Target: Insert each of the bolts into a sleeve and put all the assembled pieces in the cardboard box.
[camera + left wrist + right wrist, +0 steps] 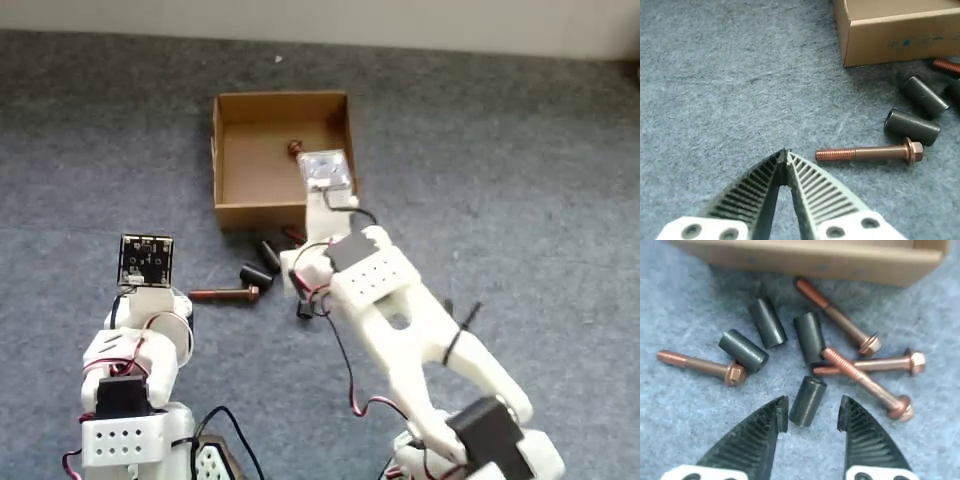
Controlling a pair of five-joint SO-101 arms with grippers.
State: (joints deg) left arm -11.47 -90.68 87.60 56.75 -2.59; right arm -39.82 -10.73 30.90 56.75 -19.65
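Observation:
Several copper bolts and several black sleeves lie loose on the grey carpet just in front of the cardboard box (245,150). My right gripper (812,412) is open and low over the pile, and one sleeve (807,401) lies between its fingertips. Close by, two bolts (867,385) cross each other. A lone bolt (870,151) lies apart from the pile beside a sleeve (912,127). My left gripper (786,152) is shut and empty, a short way from that bolt's threaded end. The copper head of a bolt shows inside the box.
The right arm (375,275) stretches from the near right toward the box, and its wrist covers part of the box's front wall. The left arm (140,340) stands at the near left. Open carpet surrounds the box and the pile.

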